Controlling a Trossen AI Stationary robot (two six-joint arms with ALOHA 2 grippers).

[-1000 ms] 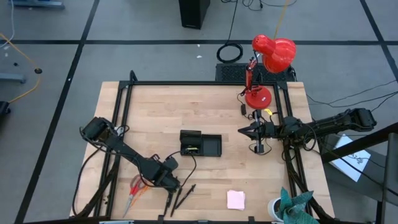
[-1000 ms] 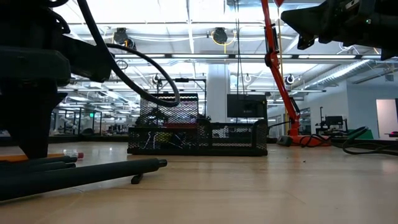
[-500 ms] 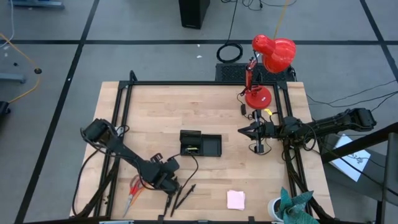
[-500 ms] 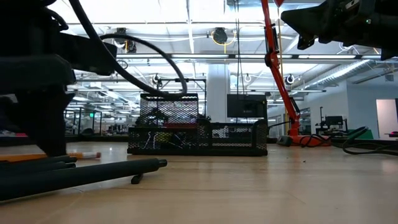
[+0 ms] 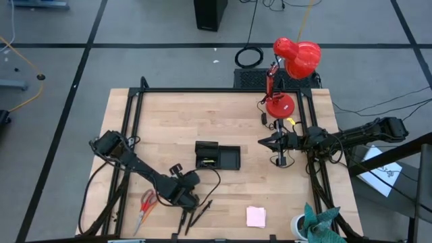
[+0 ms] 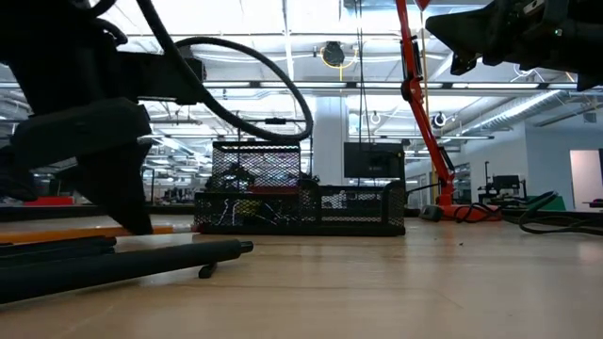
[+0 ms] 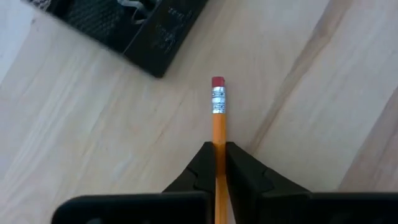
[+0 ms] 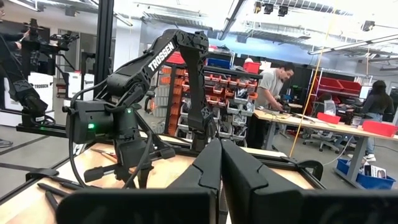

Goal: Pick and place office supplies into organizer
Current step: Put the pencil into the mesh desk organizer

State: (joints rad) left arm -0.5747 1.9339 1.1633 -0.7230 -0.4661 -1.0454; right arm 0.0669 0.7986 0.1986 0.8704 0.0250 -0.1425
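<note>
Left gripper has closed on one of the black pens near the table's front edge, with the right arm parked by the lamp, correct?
Not quite: the left gripper is shut on the orange pencil, not a black pen, as the left wrist view shows. The right gripper does wait by the red lamp.

Bare wood lay open between the left gripper [image 5: 191, 200] and the organizer [image 5: 217, 156]. Black pens [image 5: 196, 216] crowded the near edge, and scissors [image 5: 144, 208] lay beside them.
</note>
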